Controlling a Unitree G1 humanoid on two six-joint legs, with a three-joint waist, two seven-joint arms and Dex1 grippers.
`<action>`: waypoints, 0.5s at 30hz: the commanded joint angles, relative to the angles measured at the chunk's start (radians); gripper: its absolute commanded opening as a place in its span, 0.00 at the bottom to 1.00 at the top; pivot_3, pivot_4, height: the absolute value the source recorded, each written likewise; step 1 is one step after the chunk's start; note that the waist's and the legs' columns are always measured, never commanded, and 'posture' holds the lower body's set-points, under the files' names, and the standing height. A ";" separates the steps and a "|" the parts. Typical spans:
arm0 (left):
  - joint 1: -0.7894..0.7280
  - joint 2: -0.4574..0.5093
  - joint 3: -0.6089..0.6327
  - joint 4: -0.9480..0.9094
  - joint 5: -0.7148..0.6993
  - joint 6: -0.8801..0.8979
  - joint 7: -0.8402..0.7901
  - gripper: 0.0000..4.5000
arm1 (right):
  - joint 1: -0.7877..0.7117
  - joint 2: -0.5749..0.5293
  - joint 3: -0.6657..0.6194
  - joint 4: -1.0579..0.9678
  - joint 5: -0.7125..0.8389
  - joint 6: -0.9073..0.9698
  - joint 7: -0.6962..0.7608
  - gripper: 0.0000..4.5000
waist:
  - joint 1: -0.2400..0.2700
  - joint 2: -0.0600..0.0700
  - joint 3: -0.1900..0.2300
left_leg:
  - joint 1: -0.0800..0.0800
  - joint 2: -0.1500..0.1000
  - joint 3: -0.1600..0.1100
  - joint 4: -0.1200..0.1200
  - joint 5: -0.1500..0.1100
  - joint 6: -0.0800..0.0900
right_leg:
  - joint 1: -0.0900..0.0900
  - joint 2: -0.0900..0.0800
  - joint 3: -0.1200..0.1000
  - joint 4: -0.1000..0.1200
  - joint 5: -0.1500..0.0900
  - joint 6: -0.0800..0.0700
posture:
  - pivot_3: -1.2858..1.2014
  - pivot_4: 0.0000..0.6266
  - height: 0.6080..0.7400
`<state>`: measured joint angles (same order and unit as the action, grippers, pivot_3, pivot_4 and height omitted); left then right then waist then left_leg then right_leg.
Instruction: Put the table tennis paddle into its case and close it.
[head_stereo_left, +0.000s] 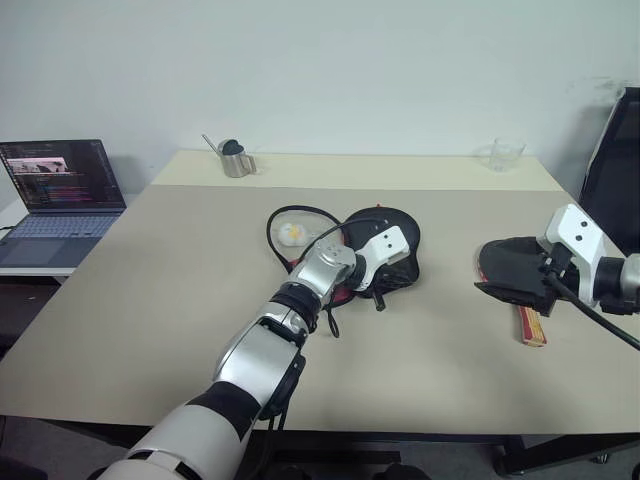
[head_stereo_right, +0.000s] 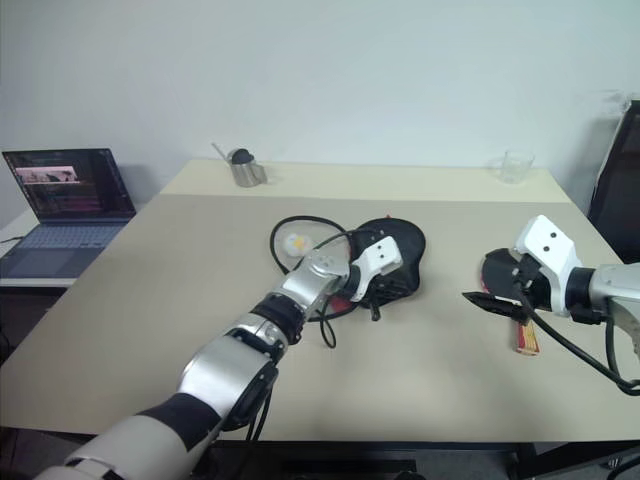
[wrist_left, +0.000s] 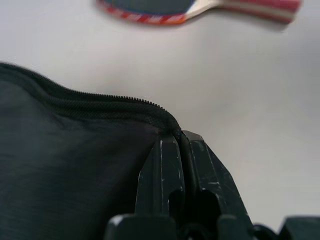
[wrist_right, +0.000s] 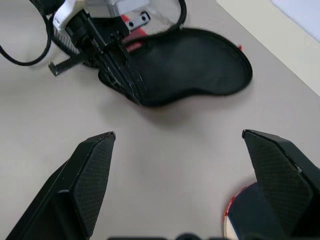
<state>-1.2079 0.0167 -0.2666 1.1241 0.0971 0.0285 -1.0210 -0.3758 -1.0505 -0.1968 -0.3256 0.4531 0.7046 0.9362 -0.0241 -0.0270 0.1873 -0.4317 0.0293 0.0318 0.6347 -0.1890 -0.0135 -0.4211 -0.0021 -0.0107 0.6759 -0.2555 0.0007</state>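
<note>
Prepping the case (head_stereo_left: 385, 240) near the middle of the table (head_stereo_left: 150, 290): left gripper (wrist_right: 120, 75) has its jaws pinched shut on the zippered edge, apparently dragging the case across the tabletop. Paddle (head_stereo_right: 512, 290) lies well apart, at the table's right side, beneath the right gripper (wrist_right: 185, 175), whose jaws stand wide and empty. Next move, as I judge it: right gripper drops onto the handle (head_stereo_left: 531, 324) and grasps. Hard to tell how far the case gapes. Paddle face mostly hidden under the right gripper.
</note>
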 joint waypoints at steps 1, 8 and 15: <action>-0.022 -0.027 -0.006 0.015 0.014 -0.052 -0.026 0.01 | -0.024 0.000 -0.007 -0.002 -0.003 -0.022 -0.002 1.00 | 0.000 0.000 0.000 | 0.000 0.000 0.000 0.000 0.000 0.000 | 0.000 0.000 0.000 0.000 0.000 0.000 | 0.52 0.24 1.00; -0.041 -0.073 -0.004 0.076 0.050 -0.071 0.045 0.01 | -0.054 0.016 0.030 0.017 -0.014 -0.043 -0.002 1.00 | -0.002 0.000 0.000 | 0.000 0.000 0.000 0.000 0.000 0.000 | 0.000 0.000 0.000 0.001 0.000 0.000 | 0.52 0.24 1.00; -0.060 -0.091 0.024 0.108 0.057 -0.033 0.165 0.01 | -0.070 0.030 0.053 0.028 -0.022 -0.056 -0.006 1.00 | -0.002 0.000 0.000 | 0.000 0.000 0.000 0.001 0.000 0.000 | 0.000 0.000 0.000 0.002 0.000 0.000 | 0.52 0.24 1.00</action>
<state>-1.2391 -0.0666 -0.2673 1.2312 0.1589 -0.0192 -0.8778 -0.4191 -1.0156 -0.1337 -0.2901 0.4420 0.6664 0.9358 -0.0257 -0.0271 0.1874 -0.4316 0.0293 0.0318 0.6355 -0.1890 -0.0134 -0.4212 -0.0021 -0.0104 0.6776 -0.2554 0.0007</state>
